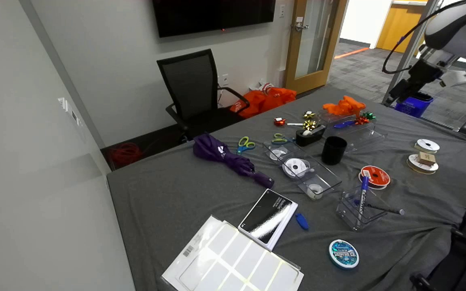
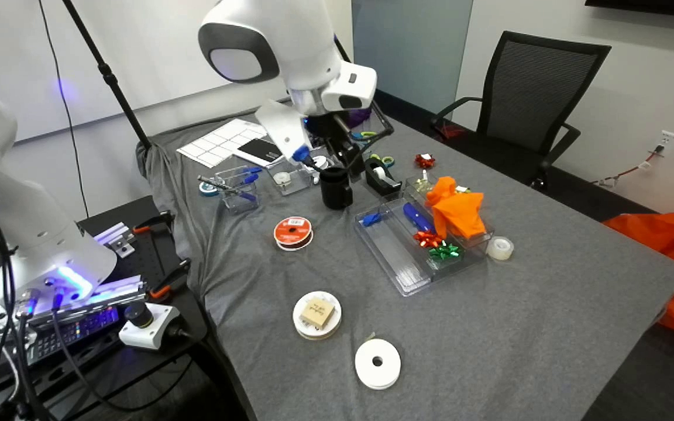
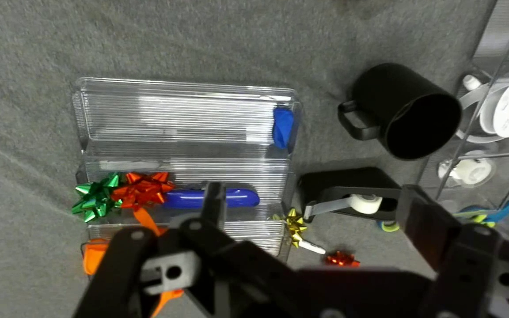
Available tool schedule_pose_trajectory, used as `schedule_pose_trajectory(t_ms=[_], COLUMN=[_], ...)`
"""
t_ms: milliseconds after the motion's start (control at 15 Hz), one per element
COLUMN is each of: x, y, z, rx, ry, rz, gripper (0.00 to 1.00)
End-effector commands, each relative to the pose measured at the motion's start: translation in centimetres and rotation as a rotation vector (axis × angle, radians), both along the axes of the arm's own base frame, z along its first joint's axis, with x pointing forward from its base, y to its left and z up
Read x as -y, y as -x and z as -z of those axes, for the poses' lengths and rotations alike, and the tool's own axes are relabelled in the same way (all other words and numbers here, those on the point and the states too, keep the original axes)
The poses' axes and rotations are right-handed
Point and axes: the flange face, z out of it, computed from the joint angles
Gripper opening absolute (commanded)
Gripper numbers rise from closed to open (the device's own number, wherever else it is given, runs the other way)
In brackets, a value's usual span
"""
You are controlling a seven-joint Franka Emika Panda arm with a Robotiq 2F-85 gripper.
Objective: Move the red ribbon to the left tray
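A red ribbon spool [image 1: 375,177] lies on the grey cloth; it also shows in an exterior view [image 2: 293,232] but not in the wrist view. A shiny red ribbon bow [image 3: 342,259] lies on the cloth; it shows in both exterior views [image 1: 279,121] [image 2: 425,161]. Another red bow [image 3: 143,190] lies in a clear compartment tray [image 3: 184,115] beside a green bow and a blue object. A second clear tray [image 3: 508,55] holds white spools and tape. My gripper [image 3: 316,203] is open and empty above the table, over the tape dispenser area in the wrist view.
A black mug [image 3: 396,106] and a black tape dispenser [image 3: 347,183] stand between the trays. Orange cloth [image 2: 457,207] lies on the compartment tray. A pen holder [image 1: 350,208], white spools [image 2: 378,362], a purple umbrella [image 1: 233,159] and scissors [image 1: 245,144] are on the table.
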Motion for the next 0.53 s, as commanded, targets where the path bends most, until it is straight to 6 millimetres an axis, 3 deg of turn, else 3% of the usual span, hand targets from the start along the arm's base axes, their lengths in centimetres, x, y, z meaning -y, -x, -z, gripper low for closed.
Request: schedule_pose_trajectory(t_ms=[0, 200, 267, 467], x=[3.3, 4.9, 3.6, 3.8], y=[-3.2, -5.1, -3.6, -4.0], z=[3.1, 4.8, 4.0, 4.7], rx=[-0.004, -0.005, -0.018, -0.024], ry=[-0.030, -0.011, -0.007, -0.007], rz=[0.036, 0.064, 0.048, 0.048], gripper=[1.00, 1.00, 1.00, 1.00])
